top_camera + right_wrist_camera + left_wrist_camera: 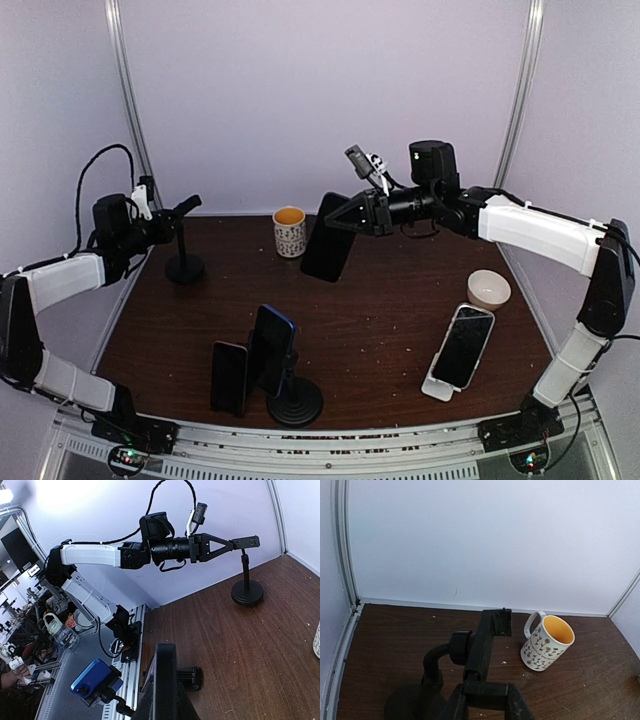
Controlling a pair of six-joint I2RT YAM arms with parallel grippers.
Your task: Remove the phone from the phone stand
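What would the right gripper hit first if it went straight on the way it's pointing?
Probably the bare table, the phone in the right gripper landing first. The mug sits just beside that line; depth is unclear.

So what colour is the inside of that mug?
Orange-yellow inside the white patterned ceramic mug; left wrist view.

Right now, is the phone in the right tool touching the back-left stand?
Apart. The top view shows the phone in the right tool well clear of the stand, with the mug standing between them.

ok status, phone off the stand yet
Left gripper shut on stand. Right gripper shut on phone, away from stand. Mug close beside it.
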